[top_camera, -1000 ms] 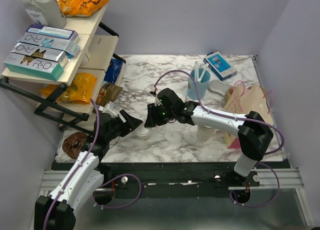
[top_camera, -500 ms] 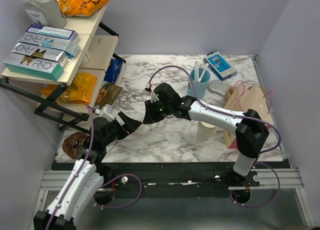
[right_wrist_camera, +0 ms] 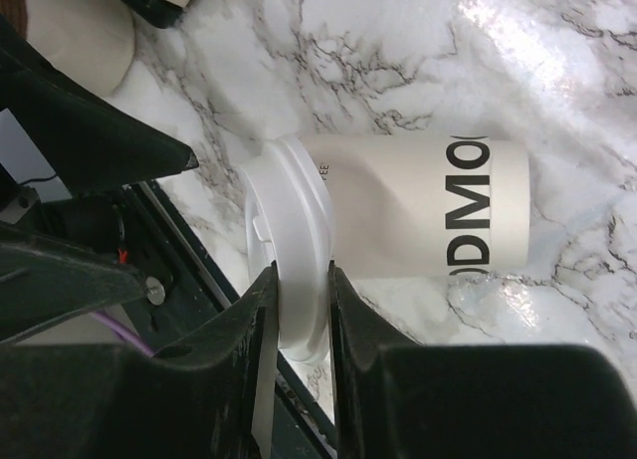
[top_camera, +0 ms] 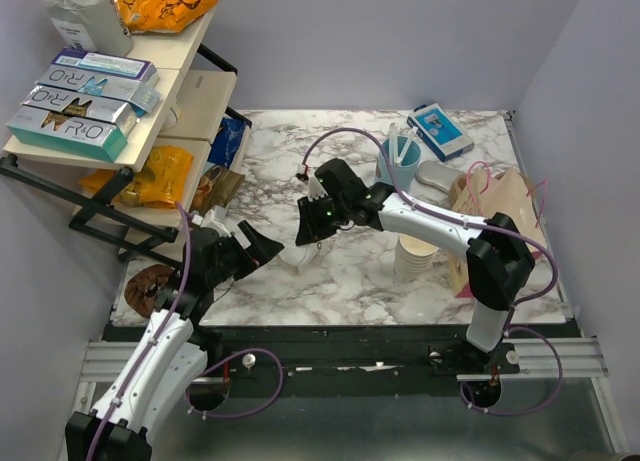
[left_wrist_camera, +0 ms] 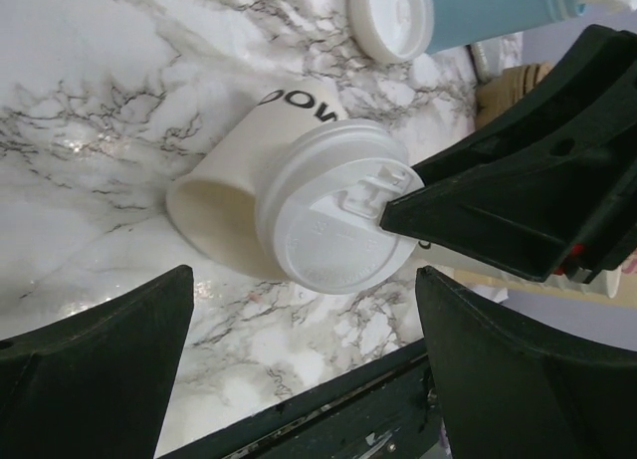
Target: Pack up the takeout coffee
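Bright, even light; glare on marble tabletop (right_wrist_camera: 542, 41); soft shadows.

Marble table (top_camera: 350, 281) with clutter.
Coffee (top_camera: 290, 258) tipped at right end effector (right_wrist_camera: 299, 285); mug (top_camera: 400, 166), box (top_camera: 440, 131) beyond it; cup stack (top_camera: 412, 259), bag (top_camera: 495, 206) to its right.

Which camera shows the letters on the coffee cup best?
The right wrist view: the coffee cup is side-on, its dark letters big and clear. The left wrist view shows mostly the lid and few letters; the top view shows it tiny.
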You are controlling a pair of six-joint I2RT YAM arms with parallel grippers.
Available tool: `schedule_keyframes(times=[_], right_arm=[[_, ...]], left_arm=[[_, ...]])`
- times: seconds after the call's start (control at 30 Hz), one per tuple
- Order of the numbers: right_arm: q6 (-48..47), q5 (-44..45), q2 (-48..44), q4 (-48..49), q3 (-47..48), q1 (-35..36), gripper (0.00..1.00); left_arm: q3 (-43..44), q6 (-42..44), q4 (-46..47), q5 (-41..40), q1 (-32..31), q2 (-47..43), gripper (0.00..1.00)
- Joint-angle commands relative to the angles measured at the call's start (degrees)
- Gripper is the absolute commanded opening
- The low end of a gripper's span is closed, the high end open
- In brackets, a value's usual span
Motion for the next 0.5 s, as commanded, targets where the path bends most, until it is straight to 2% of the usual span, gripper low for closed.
schedule_keyframes(times=[0.0, 0.17, 0.3, 0.47], right_arm=[[-1.17, 1.81, 0.34, -2.81, 1.38, -0.48, 0.28], [-0.91, 2.51, -3.52, -1.50, -0.63, -0.57, 0.27], [-0.38, 3.12, -11.41, 0.44, -4.06, -0.65, 0.27], [1.81, 11.89, -21.96, 0.62, -11.00, -2.58, 0.25]], left_arm=[[0.79, 2.41, -0.43, -1.45, 0.28, 3.63, 0.99], [-2.80, 0.04, 5.10, 1.88, 0.28, 3.82, 0.99], [-2.73, -1.28, 5.81, 1.81, 0.28, 2.32, 0.99], [-4.83, -1.81, 8.35, 3.91, 0.28, -1.37, 0.99]])
